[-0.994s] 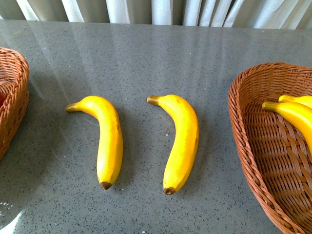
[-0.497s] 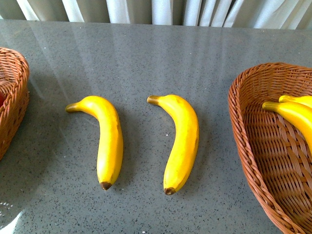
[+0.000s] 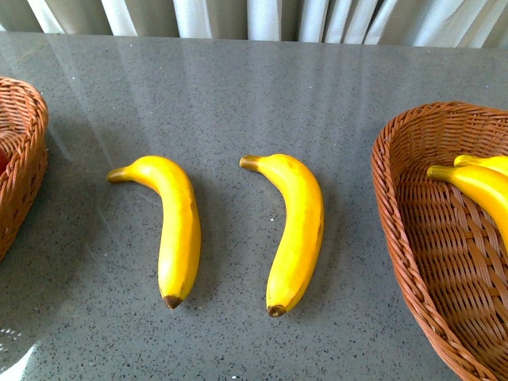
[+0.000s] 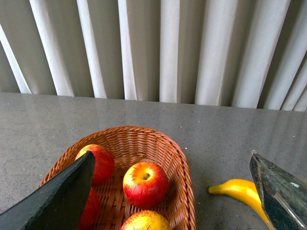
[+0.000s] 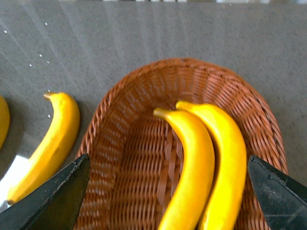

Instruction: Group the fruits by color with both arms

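Nothing on the table has moved in the last second. From the front, the left banana (image 3: 176, 230) and the right banana (image 3: 296, 230) lie side by side on the table (image 3: 238, 87), just where they were. They are near each other but not touching. I see no arm in that view.

My left gripper (image 4: 171, 160) hangs over the left basket (image 4: 184, 167). Its fingers (image 4: 57, 196) are wide apart and hold nothing. Below it I see apples (image 4: 145, 183) in the basket, at least three.

My right gripper (image 5: 169, 162) hangs over the right basket (image 5: 108, 115). It is wide open too, with nothing in it. Two more bananas (image 5: 192, 163) lie in that basket, touching each other.

So I think the red side is done and the yellow side is half done. The right banana is nearer the right basket, so I would send my right arm for it next. It is smooth and curved, so it could slip if I pinch near an end.
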Motion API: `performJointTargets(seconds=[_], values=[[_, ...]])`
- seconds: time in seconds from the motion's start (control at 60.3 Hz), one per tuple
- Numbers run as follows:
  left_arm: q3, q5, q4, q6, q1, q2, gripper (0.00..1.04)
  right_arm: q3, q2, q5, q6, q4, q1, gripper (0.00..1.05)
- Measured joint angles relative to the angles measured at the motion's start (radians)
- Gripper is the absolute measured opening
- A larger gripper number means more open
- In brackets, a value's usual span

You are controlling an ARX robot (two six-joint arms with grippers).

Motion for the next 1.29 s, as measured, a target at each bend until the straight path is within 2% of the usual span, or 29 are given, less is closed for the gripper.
performJointTargets(seconds=[0.249,0.431,0.63,1.061,1.293], values=[[0.0,0.0,0.0,0.0,0.0,0.0,0.96,0.237,0.449,0.026,0.013,0.167,0.197,0.96],[0.0,0.0,0.0,0.0,0.0,0.0,0.96,0.458,0.749,0.042,0.092,0.156,0.34,0.96],[0.0,0.0,0.0,0.0,0.0,0.0,0.96,0.656,0.995,0.044,0.159,0.097,0.456,0.96],[0.0,0.0,0.0,0.0,0.0,0.0,0.96,0.943,1.268,0.037,0.235,-0.045,0.61,0.96],[0.0,0.0,0.0,0.0,0.0,0.0,0.96,0.982,1.334,0.025,0.27,-0.076,0.636,0.96]])
